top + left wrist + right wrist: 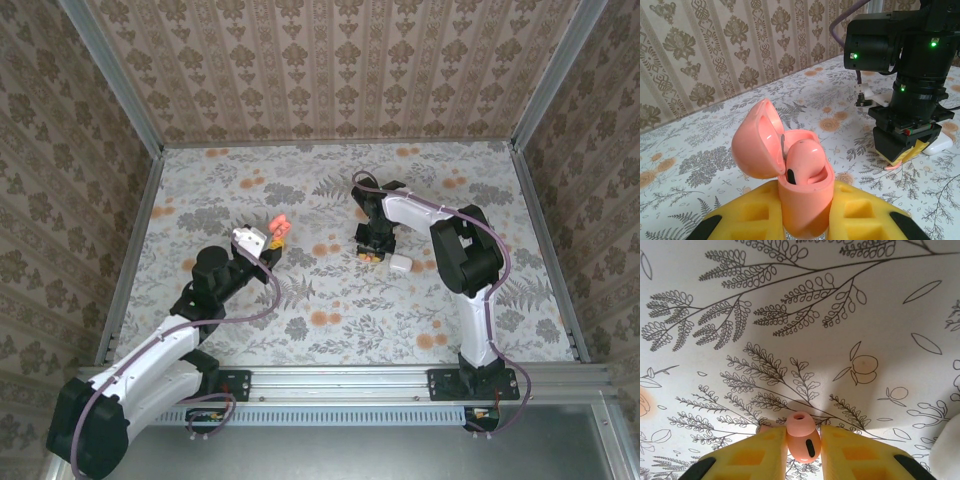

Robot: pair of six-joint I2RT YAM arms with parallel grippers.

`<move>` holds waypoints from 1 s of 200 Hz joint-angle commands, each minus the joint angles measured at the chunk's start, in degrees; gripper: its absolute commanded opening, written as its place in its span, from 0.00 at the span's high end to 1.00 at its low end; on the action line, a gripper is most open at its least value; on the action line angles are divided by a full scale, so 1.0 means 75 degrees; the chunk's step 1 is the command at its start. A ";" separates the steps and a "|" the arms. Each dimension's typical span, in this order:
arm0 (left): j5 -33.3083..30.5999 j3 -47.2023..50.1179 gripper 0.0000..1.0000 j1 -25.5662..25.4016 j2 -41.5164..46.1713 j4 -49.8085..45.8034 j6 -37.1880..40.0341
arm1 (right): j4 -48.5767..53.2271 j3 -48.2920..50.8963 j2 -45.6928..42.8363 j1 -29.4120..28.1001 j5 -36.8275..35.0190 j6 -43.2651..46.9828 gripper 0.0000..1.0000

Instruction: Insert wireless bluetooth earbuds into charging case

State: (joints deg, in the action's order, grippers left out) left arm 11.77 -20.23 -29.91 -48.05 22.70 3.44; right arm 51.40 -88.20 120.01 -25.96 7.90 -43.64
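My left gripper (806, 194) is shut on the coral charging case (805, 215), held upright above the floor with its lid (756, 145) hinged open to the left. One coral earbud (807, 159) sits in the case. From above, the case (279, 228) shows at the tip of the left gripper (266, 244), left of centre. My right gripper (803, 434) points down at the patterned floor, shut on the second earbud (801, 441), whose soft tip shows its opening to the camera. From above, the right gripper (372, 252) is right of centre, well apart from the case.
A white pebble-like object (401, 263) lies on the floor just right of the right gripper, and shows at the edge of the right wrist view (947, 452). Patterned walls (330, 60) enclose the floor on three sides.
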 commanded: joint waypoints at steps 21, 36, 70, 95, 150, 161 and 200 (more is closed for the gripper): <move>0.0142 -0.0127 0.92 0.0051 -0.0014 0.0166 0.0016 | 0.0100 0.0112 -0.0023 0.0038 -0.0214 0.0206 0.79; 0.0164 -0.0107 0.92 0.0051 -0.0038 0.0173 0.0010 | -0.0032 0.0227 -0.0261 0.0015 -0.0327 0.0405 0.79; 0.0801 -0.0180 0.92 0.0062 -0.0413 0.0292 -0.0094 | -0.0733 0.0808 -0.1378 -0.0100 -0.0612 0.1197 0.81; 0.1571 -0.0410 0.92 0.0051 -0.1047 0.0501 -0.0410 | -0.1247 0.1255 -0.2489 -0.0326 -0.0911 0.2312 0.82; 0.3169 -0.1255 0.92 -0.0053 -0.2146 0.0460 -0.0533 | -0.3068 0.2628 -0.4905 -0.1086 -0.1254 0.5286 0.82; 0.3511 -0.1425 0.92 -0.0098 -0.2291 0.0416 -0.0522 | -0.3441 0.2877 -0.5285 -0.1205 -0.1219 0.5778 0.81; 0.4374 -0.1957 0.92 -0.0311 -0.2647 0.0092 -0.0424 | -0.4323 0.3409 -0.6204 -0.1637 -0.1119 0.7439 0.81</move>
State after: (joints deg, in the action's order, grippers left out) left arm 36.95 -31.90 -31.40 -66.92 23.73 0.60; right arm 25.30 -64.58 76.64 -36.40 0.34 -0.34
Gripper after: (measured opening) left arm 0.181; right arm 0.195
